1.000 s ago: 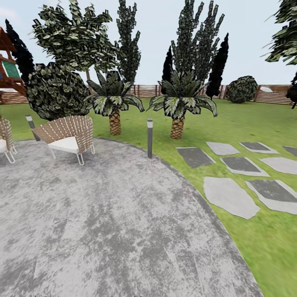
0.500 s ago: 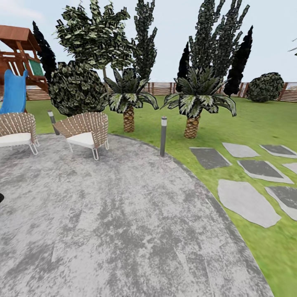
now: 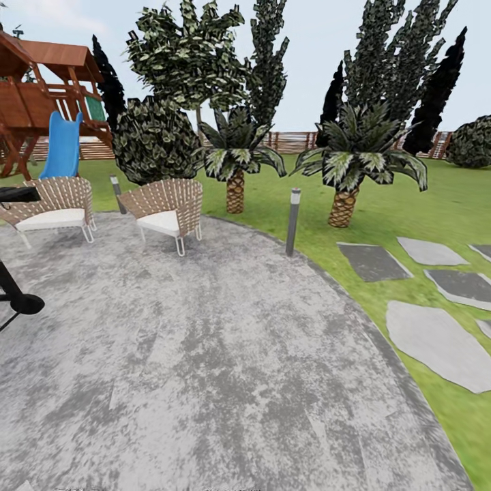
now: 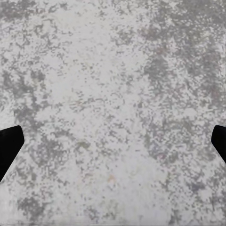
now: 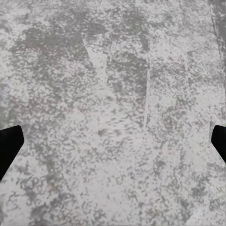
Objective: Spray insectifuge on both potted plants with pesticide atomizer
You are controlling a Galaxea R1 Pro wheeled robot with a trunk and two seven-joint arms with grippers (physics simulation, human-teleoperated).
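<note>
The garden shows in the head view as a green lawn (image 3: 416, 198) curving round a mottled grey paved circle (image 3: 204, 354), with flat grey and pale stepping stones (image 3: 436, 341) set into the grass at the right. Two short palms (image 3: 235, 160) with scaly brown trunks stand on the lawn just past the paving edge, a slim grey lamp post (image 3: 293, 221) between them and nearer the camera. Behind them rise tall dark trees (image 3: 392, 61), a round shrub (image 3: 155, 140) and a brown slatted fence (image 3: 293, 142). Two woven chairs (image 3: 167, 211) with white cushions sit on the far left of the paving (each seat bare), and a wooden play frame with a blue slide (image 3: 63, 144) stands behind them.

The left gripper (image 4: 113, 143) hangs over the grey paving with its dark fingertips (image 4: 9, 146) spread wide apart and nothing between them; the right gripper (image 5: 113, 143) is likewise spread over bare paving
</note>
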